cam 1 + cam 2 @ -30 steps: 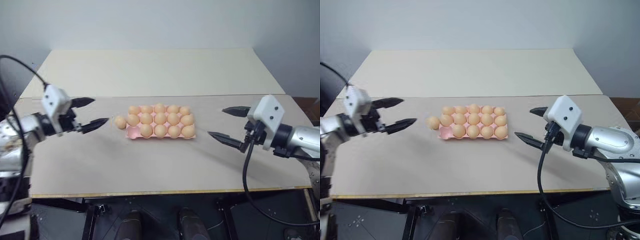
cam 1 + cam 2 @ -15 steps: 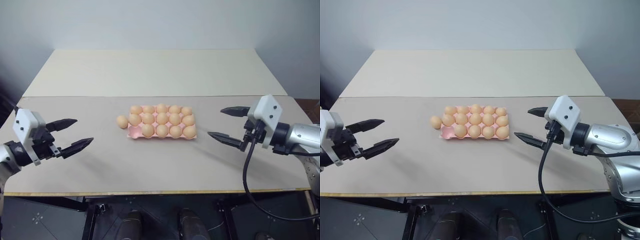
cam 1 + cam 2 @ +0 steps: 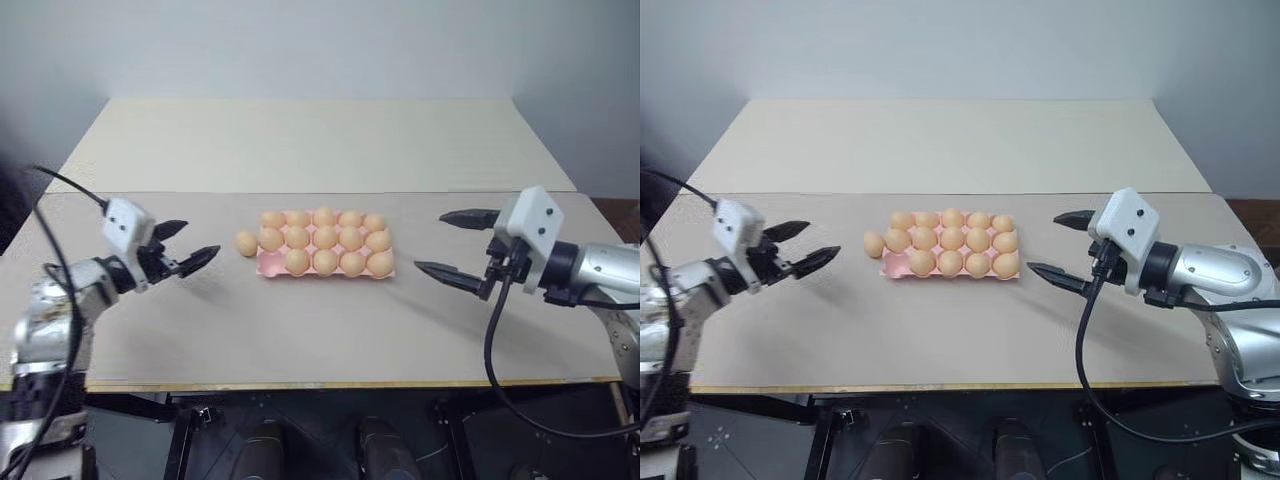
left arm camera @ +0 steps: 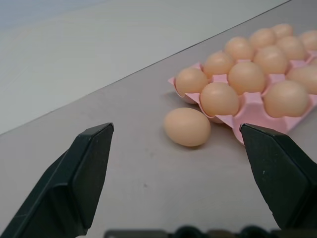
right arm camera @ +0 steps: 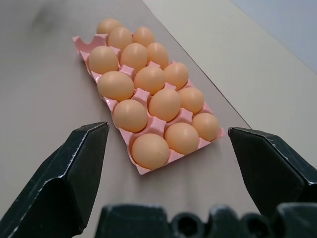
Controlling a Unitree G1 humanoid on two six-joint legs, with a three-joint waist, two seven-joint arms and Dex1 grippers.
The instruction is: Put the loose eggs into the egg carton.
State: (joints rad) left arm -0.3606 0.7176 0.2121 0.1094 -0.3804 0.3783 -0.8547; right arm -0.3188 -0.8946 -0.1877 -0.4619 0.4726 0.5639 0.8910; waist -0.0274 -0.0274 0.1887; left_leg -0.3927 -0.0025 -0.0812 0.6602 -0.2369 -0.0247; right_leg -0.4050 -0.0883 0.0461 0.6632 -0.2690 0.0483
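One loose egg [image 4: 187,127] beyond left pincer [image 4: 181,163]

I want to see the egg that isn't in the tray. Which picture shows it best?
The left wrist view: the loose egg lies big and close on the table, beside the egg carton. In the eye views it is small, left of the carton.

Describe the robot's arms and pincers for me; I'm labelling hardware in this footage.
Both arms are silver-grey metal with dark joints. Each wrist carries a white boxy housing. The left pincer and right pincer each have two black, tapered, pointed fingers. A black cable loops beneath the right arm, and another arcs over the left arm.
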